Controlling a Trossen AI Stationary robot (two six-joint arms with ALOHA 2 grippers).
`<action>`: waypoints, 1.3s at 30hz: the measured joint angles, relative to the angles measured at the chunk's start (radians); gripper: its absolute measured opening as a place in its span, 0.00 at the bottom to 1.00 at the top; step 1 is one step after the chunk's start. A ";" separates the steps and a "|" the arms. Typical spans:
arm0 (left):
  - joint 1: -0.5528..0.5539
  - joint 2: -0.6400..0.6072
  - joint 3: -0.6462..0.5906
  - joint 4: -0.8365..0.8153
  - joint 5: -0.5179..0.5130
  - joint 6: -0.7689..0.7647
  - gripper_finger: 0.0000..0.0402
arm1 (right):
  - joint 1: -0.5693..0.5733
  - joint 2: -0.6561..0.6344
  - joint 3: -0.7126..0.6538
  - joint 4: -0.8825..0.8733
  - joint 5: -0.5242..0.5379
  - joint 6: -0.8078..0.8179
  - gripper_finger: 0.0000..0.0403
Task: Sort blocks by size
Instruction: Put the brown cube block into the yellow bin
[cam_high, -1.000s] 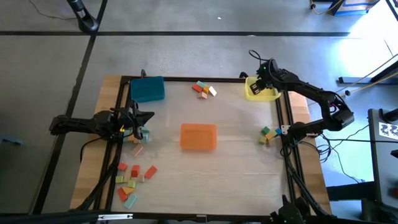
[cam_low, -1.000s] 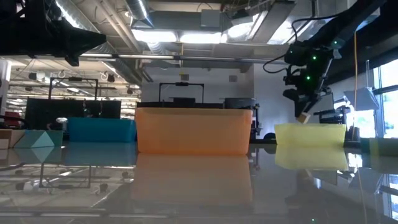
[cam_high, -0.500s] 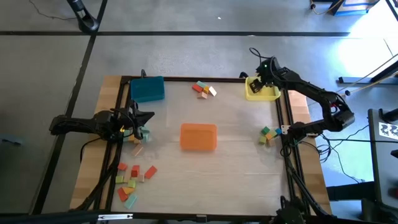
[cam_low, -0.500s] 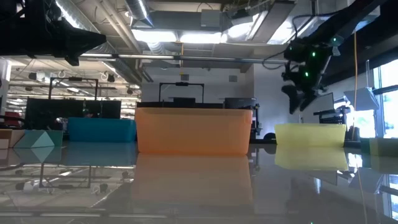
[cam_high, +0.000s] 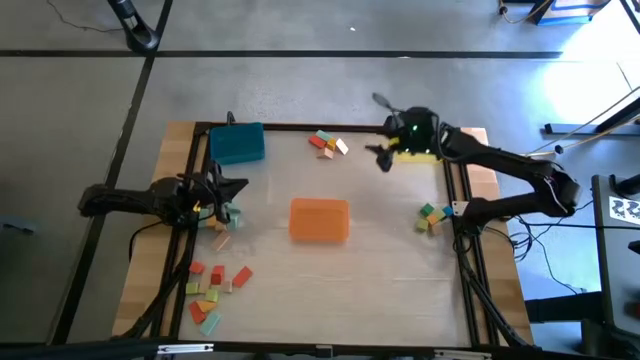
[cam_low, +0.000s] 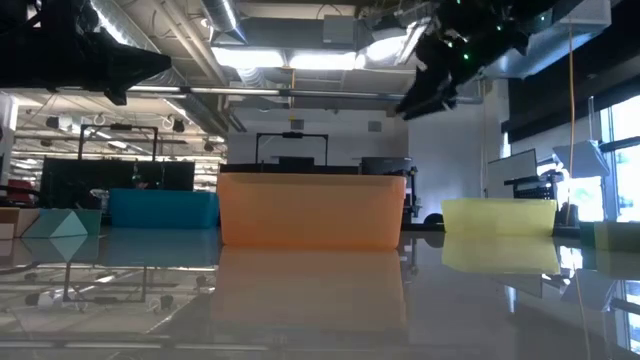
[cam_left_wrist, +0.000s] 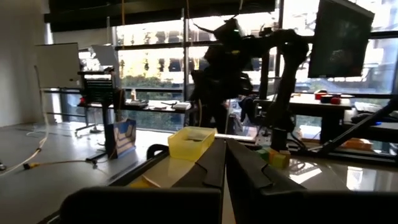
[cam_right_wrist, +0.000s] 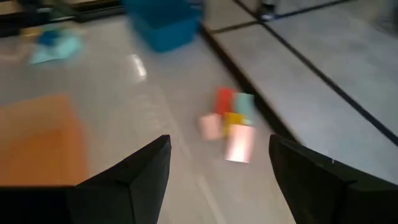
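Right gripper (cam_high: 381, 157), upper centre-right of the high view: fingers apart and empty, raised above the table just left of the yellow tray (cam_high: 428, 154). Its wrist view looks down between the spread fingers at a small cluster of blocks (cam_right_wrist: 230, 124), so the arm appears aimed at that cluster as its next pickup; this is a judgement from its heading.

Left gripper (cam_high: 237, 187), left of the frame: fingers pressed together, as the left wrist view shows, nothing visibly held. It is raised at the table's left edge, apparently parked clear of the working arm.

Blocks lie in four groups: one at the top centre (cam_high: 328, 143), one at the right edge (cam_high: 431, 216), one beside the left gripper (cam_high: 222, 222), and the largest at the lower left (cam_high: 213, 290).

Blue tray (cam_high: 238, 143) stands upper left, orange tray (cam_high: 319, 220) in the centre; with the yellow one they presumably serve one size class each. Their contents cannot be made out. Most blocks remain outside them, so sorting looks far from complete.
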 joint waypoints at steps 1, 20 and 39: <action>0.000 0.012 0.012 0.000 -0.012 0.000 0.01 | 0.032 0.006 -0.001 0.010 0.000 0.005 0.67; -0.012 0.626 0.676 -0.711 -0.004 -0.237 0.50 | 0.312 0.075 -0.002 0.086 0.116 0.021 0.67; -0.213 0.746 0.693 -1.263 0.198 -0.812 0.47 | 0.310 0.075 -0.002 0.100 0.116 0.016 0.67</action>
